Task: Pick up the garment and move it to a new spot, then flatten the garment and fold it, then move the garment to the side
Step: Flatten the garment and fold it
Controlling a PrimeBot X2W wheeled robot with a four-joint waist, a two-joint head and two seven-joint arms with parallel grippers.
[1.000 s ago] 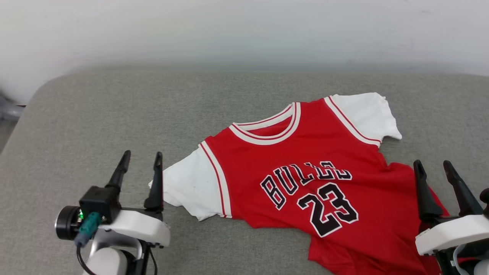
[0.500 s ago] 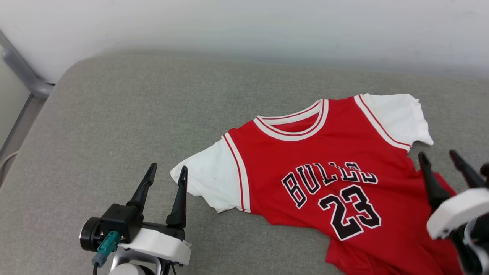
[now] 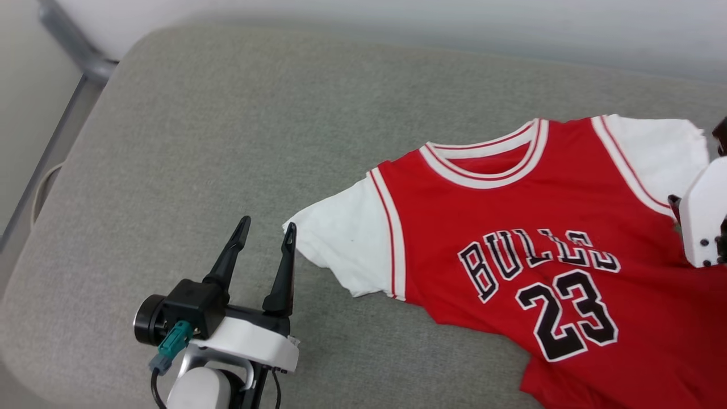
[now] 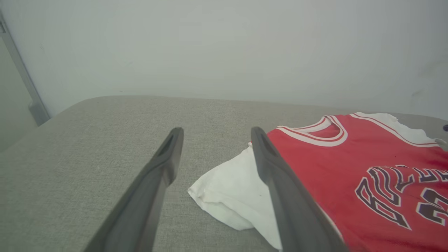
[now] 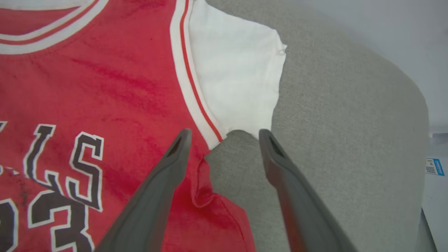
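**Nothing in my grasp; the garment (image 3: 511, 227) lies chest-up on the cushion (image 3: 170, 142)**

Closest to me, my left gripper (image 3: 268, 222) has its two dark fingers spread wide with nothing between them. It sits over bare grey fabric, just beside the tip of the garment's white sleeve on my left. My inner fingertip does not touch that sleeve.

My right gripper (image 5: 224, 131) is likewise parted and empty. It points at the spot where the other white sleeve meets the red side seam, with one finger over the red cloth and the other over grey cushion. The cloth there is slightly creased.

Between my two grippers the garment is spread out. Its black, white-outlined lettering and the number 23 face up, and the red-and-white striped collar is on the far side. Its lower part runs out of the head view at the bottom right.

Beyond it the cushion's rounded far edge meets a pale wall (image 3: 397, 23). A grey metal bar (image 3: 74, 48) slants down at the far left. A small blue-and-white label (image 5: 434, 166) shows past the cushion's edge on my right.
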